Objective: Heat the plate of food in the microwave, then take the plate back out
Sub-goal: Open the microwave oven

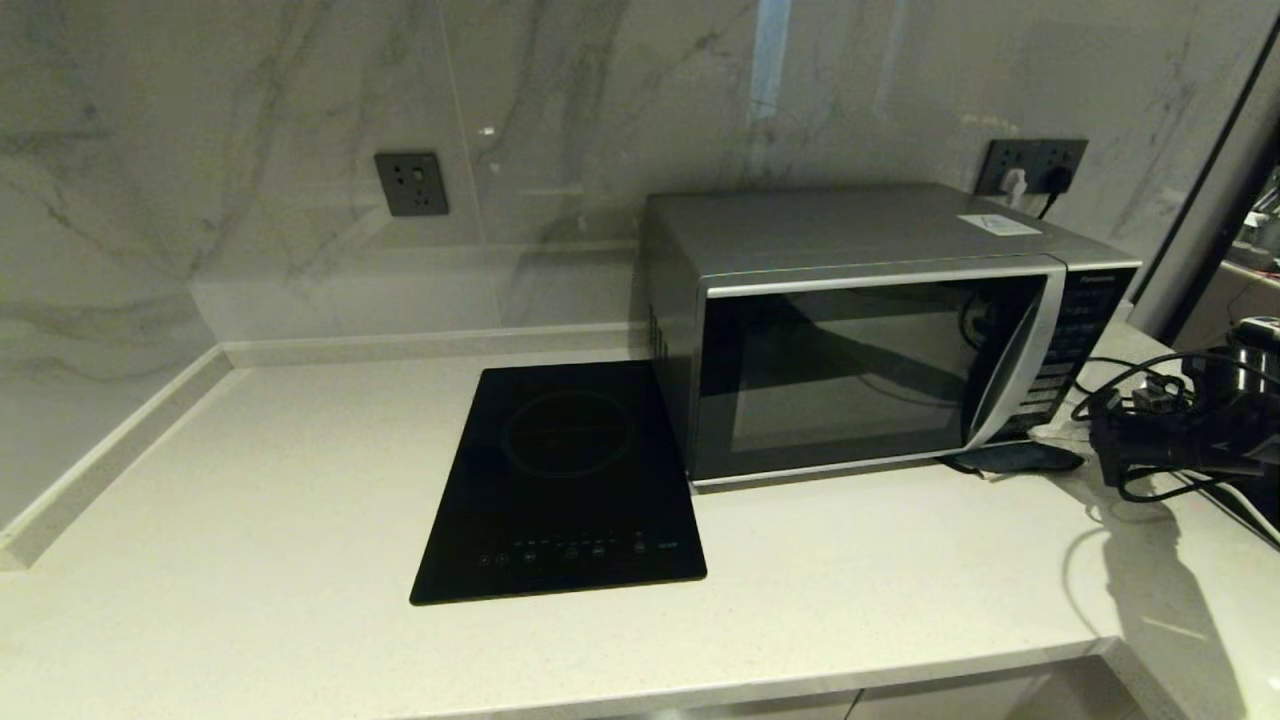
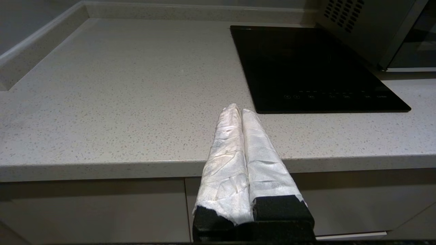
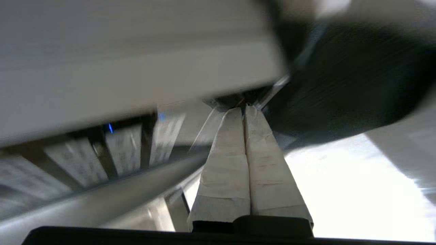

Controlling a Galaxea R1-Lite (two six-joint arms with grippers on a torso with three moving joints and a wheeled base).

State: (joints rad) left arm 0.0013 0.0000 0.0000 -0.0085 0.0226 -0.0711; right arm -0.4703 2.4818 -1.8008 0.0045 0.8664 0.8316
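The right pincer (image 3: 244, 110) was closed and empty, tips at the microwave (image 1: 860, 370) door's lower edge. The left pincer (image 2: 237, 112), also closed, hung over the tabletop (image 2: 119, 102) edge. The plate of food was not visible. Risk: closed tips could slip off the door.

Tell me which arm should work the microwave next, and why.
Right. Its end effector is shut, up close to the microwave, apparently near the handle and button panel. The left end effector, also shut, hangs at the counter's front edge, left of the cooktop.
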